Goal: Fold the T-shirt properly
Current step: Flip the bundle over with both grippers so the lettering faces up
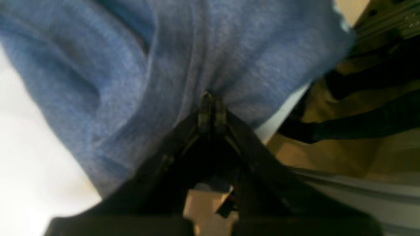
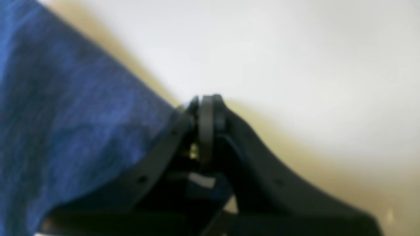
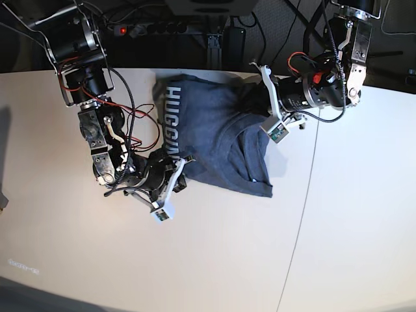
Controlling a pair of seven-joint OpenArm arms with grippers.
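Observation:
The blue-grey T-shirt (image 3: pixel 214 130) lies bunched and partly folded at the back middle of the white table (image 3: pixel 214 260). Its white lettering "HUGGING" (image 3: pixel 173 117) shows along its left side. My left gripper (image 3: pixel 255 99) is at the shirt's right back part. In the left wrist view it (image 1: pixel 211 98) is shut, pinching a fold of the shirt (image 1: pixel 164 49). My right gripper (image 3: pixel 181 162) is at the shirt's front left corner. In the right wrist view it (image 2: pixel 206 100) is shut on the shirt's edge (image 2: pixel 65 114).
A seam (image 3: pixel 302 208) runs down the table right of the shirt. A power strip and cables (image 3: pixel 162 27) lie behind the back edge. The left wrist view shows the table edge (image 1: pixel 282 111) with dark cables (image 1: pixel 361 124) beyond it.

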